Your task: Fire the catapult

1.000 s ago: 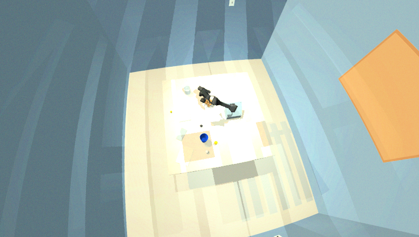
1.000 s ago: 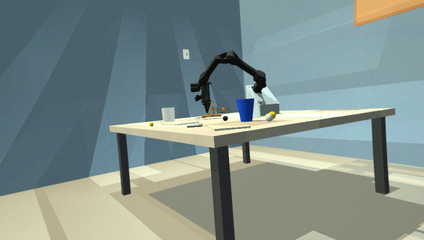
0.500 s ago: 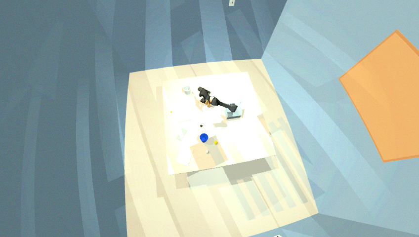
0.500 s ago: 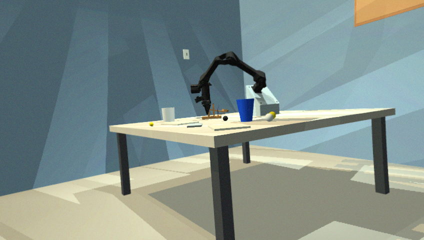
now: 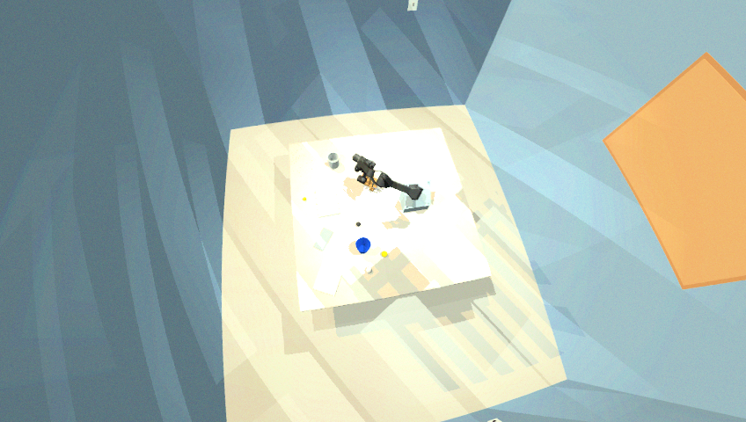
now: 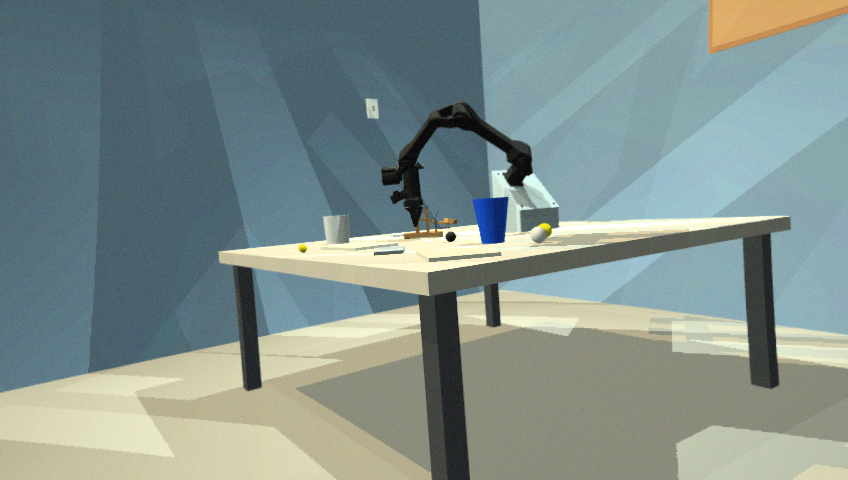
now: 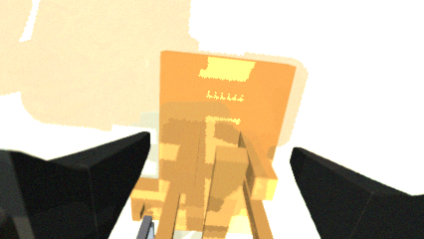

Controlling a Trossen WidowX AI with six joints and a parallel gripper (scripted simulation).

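The main risk, I think, is that the black two-finger gripper (image 5: 366, 170) (image 6: 415, 224) (image 7: 221, 141) knocks the small orange wooden catapult (image 5: 372, 181) (image 6: 426, 234) (image 7: 184, 85), because its fingers stand so near to the frame; even a small turn would spoil the aim at the white cylindrical mug (image 5: 333, 161) (image 6: 336, 230). If the ball is not seated, firing would probably achieve nothing. The gripper is open and holds nothing, with its fingers at both sides of the catapult. The catapult lies below the gripper, and the mug is apart from both. Several balls are on the counter (image 5: 419, 151) (image 6: 595, 255), away from the gripper; which is the task's ball, or whether one is loaded, I cannot tell.
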